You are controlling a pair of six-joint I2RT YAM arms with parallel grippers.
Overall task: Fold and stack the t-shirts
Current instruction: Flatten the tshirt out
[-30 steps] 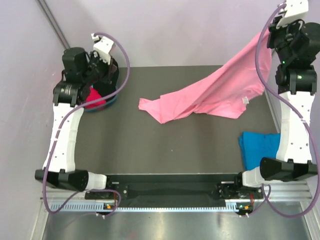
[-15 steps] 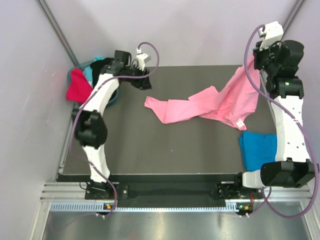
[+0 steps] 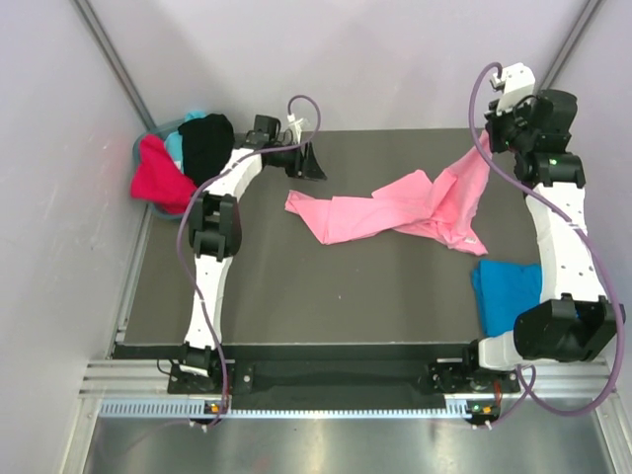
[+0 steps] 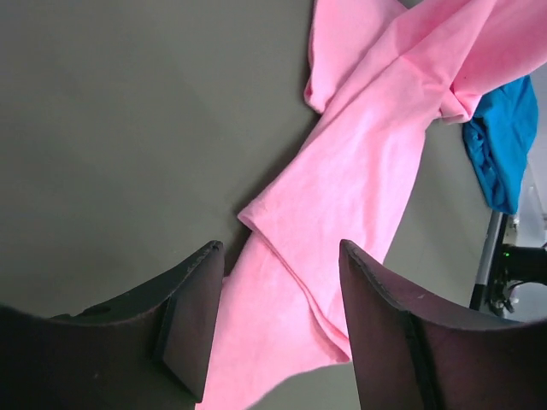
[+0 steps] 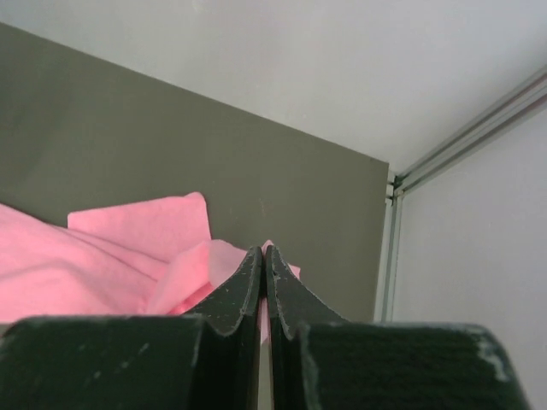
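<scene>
Dark table (image 3: 296, 286) carries the pink tee (image 3: 395, 209), crumpled at its far middle. One raised edge is pinched by the right gripper (image 5: 264, 256). Over the other end hangs the left gripper (image 4: 280, 256), spread. Cloth looks soft and light; take a hem corner.

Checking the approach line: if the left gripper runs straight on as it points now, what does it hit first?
The left gripper would most likely meet the pink tee first; its folded end sits in line between the open fingers. Depth is unclear.
</scene>
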